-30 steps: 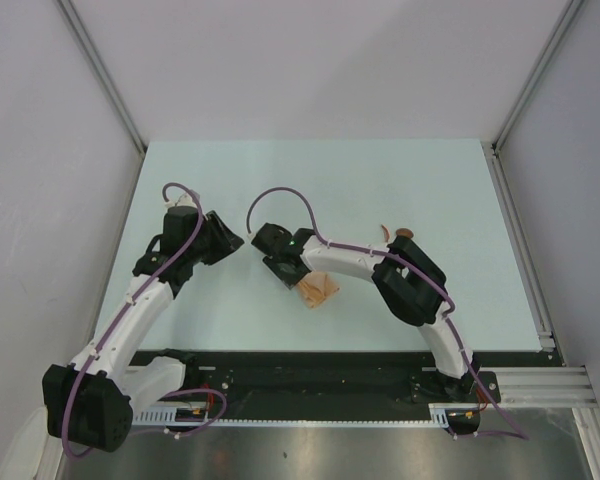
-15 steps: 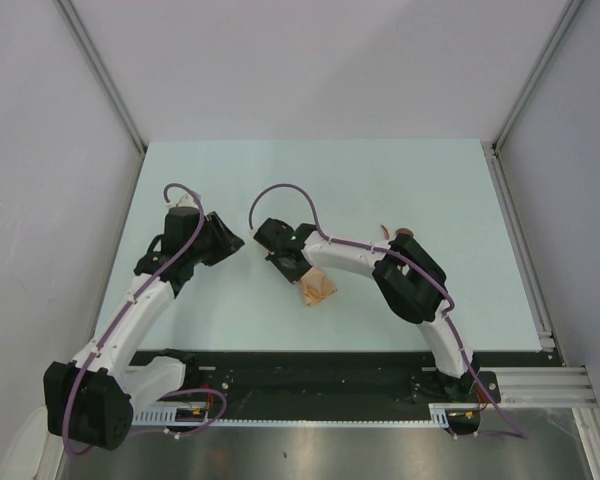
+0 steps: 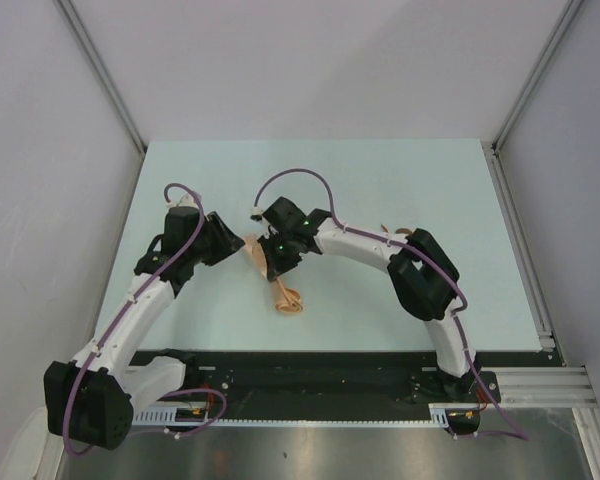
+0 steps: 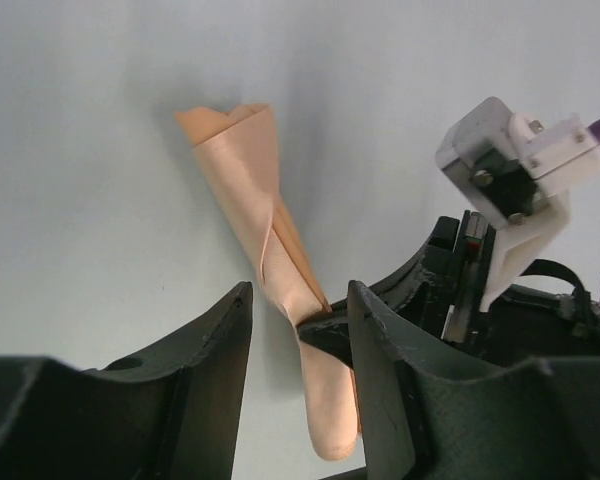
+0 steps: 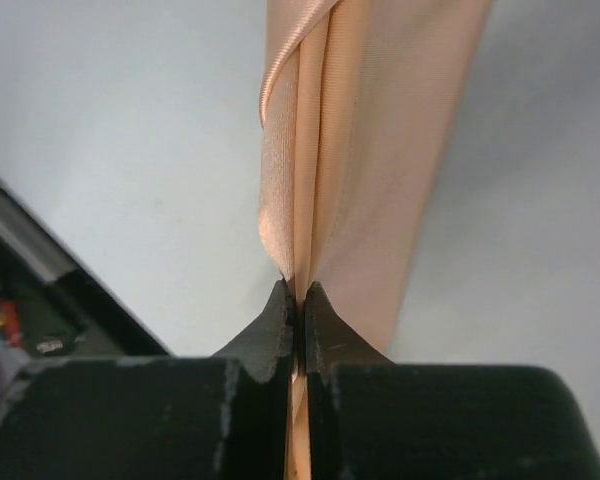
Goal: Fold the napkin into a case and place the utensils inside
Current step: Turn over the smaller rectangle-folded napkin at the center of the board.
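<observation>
The peach-orange napkin (image 3: 289, 298) is bunched into a long twisted strip (image 4: 242, 170), not a flat case. My right gripper (image 3: 267, 263) is shut on its gathered folds (image 5: 370, 150), the jaws pinched tight (image 5: 298, 295). One end trails to the table and the other pokes out toward my left gripper (image 3: 236, 243). In the left wrist view, my left gripper (image 4: 300, 295) is open, and the strip lies just beyond the gap between its fingers, untouched. The reddish-brown utensils (image 3: 402, 232) lie behind the right arm, mostly hidden.
The pale green table (image 3: 400, 180) ends at a black rail (image 3: 320, 375) by the arm bases. Grey walls close the left, back and right sides. The right arm arches over the middle of the table.
The right gripper has shut on the napkin and carried it up and to the left, drawing the crumpled bundle out into a long strip. The left arm has barely moved.
</observation>
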You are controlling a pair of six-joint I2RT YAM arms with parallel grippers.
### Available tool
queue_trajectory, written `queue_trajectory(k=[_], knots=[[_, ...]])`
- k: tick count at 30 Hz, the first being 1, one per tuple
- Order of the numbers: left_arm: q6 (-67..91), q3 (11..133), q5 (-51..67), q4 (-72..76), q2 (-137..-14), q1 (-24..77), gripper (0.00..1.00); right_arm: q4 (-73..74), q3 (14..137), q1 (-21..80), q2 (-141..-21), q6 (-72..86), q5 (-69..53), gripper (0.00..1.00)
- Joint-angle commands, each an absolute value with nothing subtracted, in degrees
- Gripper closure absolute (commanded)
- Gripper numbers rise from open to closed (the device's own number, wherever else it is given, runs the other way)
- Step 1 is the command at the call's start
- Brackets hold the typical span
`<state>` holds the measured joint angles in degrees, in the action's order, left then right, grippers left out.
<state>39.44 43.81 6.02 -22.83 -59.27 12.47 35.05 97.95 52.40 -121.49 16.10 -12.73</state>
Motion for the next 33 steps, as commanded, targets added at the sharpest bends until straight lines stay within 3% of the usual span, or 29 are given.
queue_trajectory(k=[1, 6, 14, 26, 31, 33], knots=[[39.11, 43.59, 6.68, -21.71, -58.27, 11.87, 0.52, 21.64, 92.83, 49.58, -114.79, 26.26, -27.21, 1.00], [38.85, 43.68, 6.86, -21.89, -58.18, 11.78, 0.52, -1.93, 78.86, 44.92, -113.38, 42.51, -41.18, 1.00], [38.85, 43.42, 7.56, -21.36, -58.80, 11.69, 0.52, -40.47, 62.41, 38.68, -117.85, 64.76, -49.83, 1.00], [38.58, 42.01, 10.72, -16.62, -61.61, 11.69, 0.51, -44.48, 55.20, 33.84, -119.36, 62.50, -50.89, 1.00], [38.32, 42.10, 13.00, -14.50, -65.73, 12.30, 0.50, -42.72, 55.20, 31.73, -121.02, 60.74, -52.12, 0.92], [38.84, 42.36, 13.88, -13.19, -67.05, 12.65, 0.50, -42.19, 55.02, 30.86, -121.81, 59.86, -52.73, 0.80]])
